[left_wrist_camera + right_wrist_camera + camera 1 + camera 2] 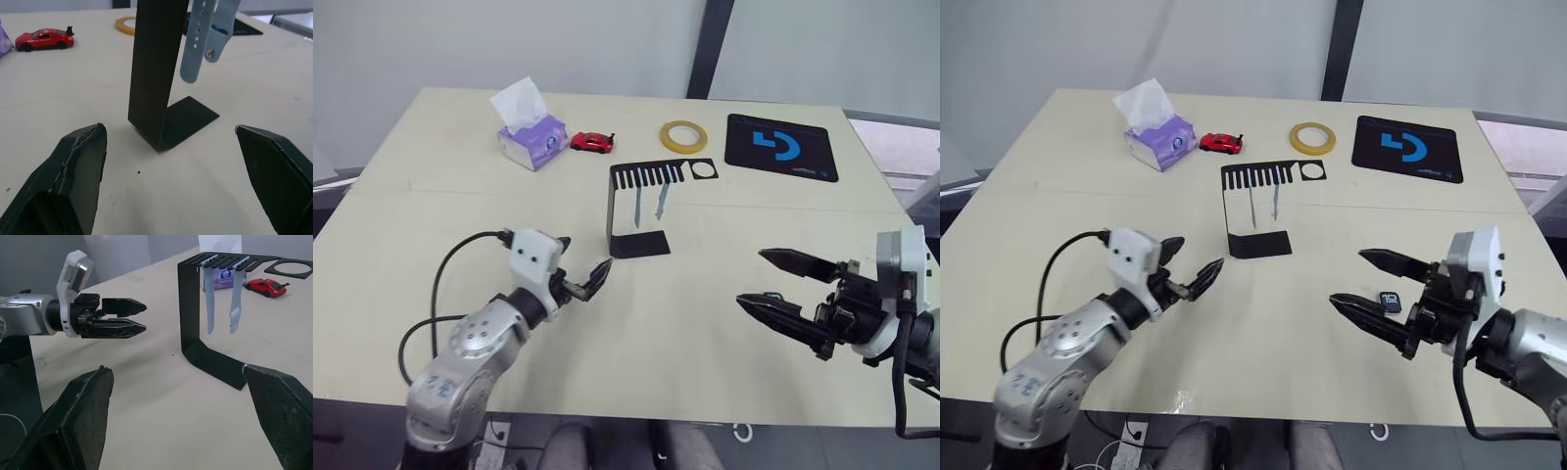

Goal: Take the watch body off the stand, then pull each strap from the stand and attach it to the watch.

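The watch body (1390, 301) lies flat on the table (1332, 343), below the raised right gripper (1359, 285) and well apart from the stand (637, 204). The stand's cutout hole is vacant, so step one (removal of the body) reads as done. Both straps (648, 202) hang side by side from the comb slots of the top plate, above the foot; neither is pulled, and neither is attached to the body. Two strap pulls and two attachments remain.

The right gripper is wide open and holds nothing; its fingers are well above the body, with nothing between them. The left gripper (584, 278) hovers just left of the stand foot, pointed at the upright. Its fingers are parted (wide in the left wrist view) and empty.

Behind the stand, near the far table edge, sit a tissue box (530, 130), a toy car (592, 142), a tape ring (683, 136) and a black mat (781, 147). None plays a part in the task.
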Tool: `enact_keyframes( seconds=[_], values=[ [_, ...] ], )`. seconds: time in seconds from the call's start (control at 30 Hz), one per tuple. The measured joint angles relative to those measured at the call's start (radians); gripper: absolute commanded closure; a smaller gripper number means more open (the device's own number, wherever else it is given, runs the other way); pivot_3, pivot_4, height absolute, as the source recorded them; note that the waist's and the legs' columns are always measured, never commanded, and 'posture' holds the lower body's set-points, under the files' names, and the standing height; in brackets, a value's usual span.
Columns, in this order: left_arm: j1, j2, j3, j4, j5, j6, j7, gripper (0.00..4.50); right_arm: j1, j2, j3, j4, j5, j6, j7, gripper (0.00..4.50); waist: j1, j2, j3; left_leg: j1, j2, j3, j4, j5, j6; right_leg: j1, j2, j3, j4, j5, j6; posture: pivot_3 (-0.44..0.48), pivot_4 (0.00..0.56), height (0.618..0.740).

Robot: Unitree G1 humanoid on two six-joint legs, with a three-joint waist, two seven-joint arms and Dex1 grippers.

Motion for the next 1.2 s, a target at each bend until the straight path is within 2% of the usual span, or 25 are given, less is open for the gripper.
enact_keyframes(
  seconds=[0.43, 0.73, 1.2],
  values=[
    [-0.133, -0.087, -0.060, 0.177, 0.128, -0.023, 0.021, 0.00, 0.034, 0.010, 0.018, -0.061, 0.018, -0.005, -0.080, 0.02, 0.001, 0.000, 0.000, -0.001, 0.000, -0.001, 0.002, 0.000, 0.000, 0.000, -0.001, -0.002, 0.001, 0.000, 0.000, 0.000, 0.150, 0.738],
    [-0.245, -0.137, -0.078, 0.321, 0.194, -0.102, 0.016, 0.00, 0.032, 0.027, 0.050, -0.083, 0.015, -0.024, -0.125, 0.02, 0.001, 0.000, 0.000, -0.001, 0.000, -0.002, 0.002, 0.000, 0.000, 0.000, -0.001, -0.002, 0.001, 0.000, 0.000, 0.000, 0.150, 0.738],
    [-0.304, -0.189, -0.097, 0.445, 0.301, -0.210, 0.011, 0.00, 0.006, 0.035, 0.097, -0.083, -0.019, -0.048, -0.153, 0.02, 0.003, -0.001, 0.000, -0.001, -0.001, -0.002, 0.002, 0.000, 0.000, 0.000, -0.002, -0.003, 0.001, 0.000, 0.000, 0.000, 0.150, 0.738]
  ],
)
